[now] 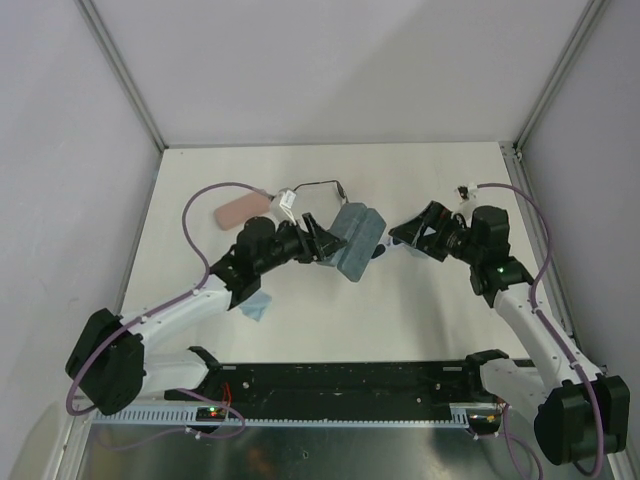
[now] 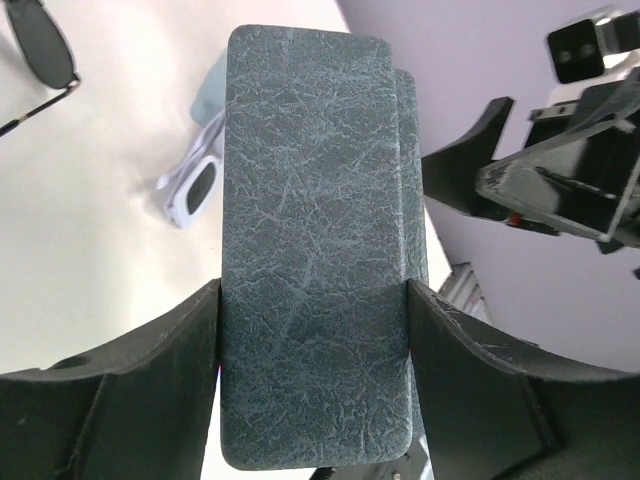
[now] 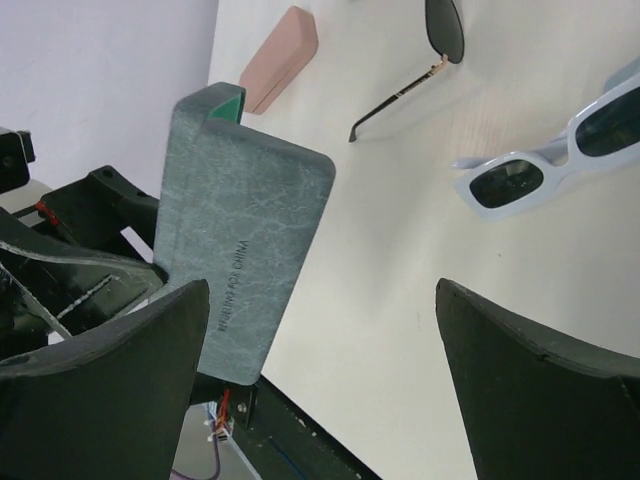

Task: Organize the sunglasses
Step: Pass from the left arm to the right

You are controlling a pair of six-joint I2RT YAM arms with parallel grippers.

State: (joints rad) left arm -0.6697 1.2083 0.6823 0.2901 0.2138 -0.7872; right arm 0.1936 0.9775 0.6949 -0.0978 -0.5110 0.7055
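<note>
So the two pairs of sunglasses are both lying flat on the table, neither one in a case. The chunky white pair with dark lenses sits near the blue-grey case without touching it. A light-blue cloth lies right behind it, on the side away from the case. The thin black wire pair is also off to the side of that case, with one long arm stretched out toward it. It's apart from the white pair.

The blue-grey case itself is held tilted above the table. The left gripper is clamped on it, one finger pressed against each long edge. A bit of green lining peeks out at the case's top corner. The right gripper faces the case from the other side, fingers spread wide with nothing between them.

The pink case lies flat on the table beyond the blue-grey one, well apart from it.
</note>
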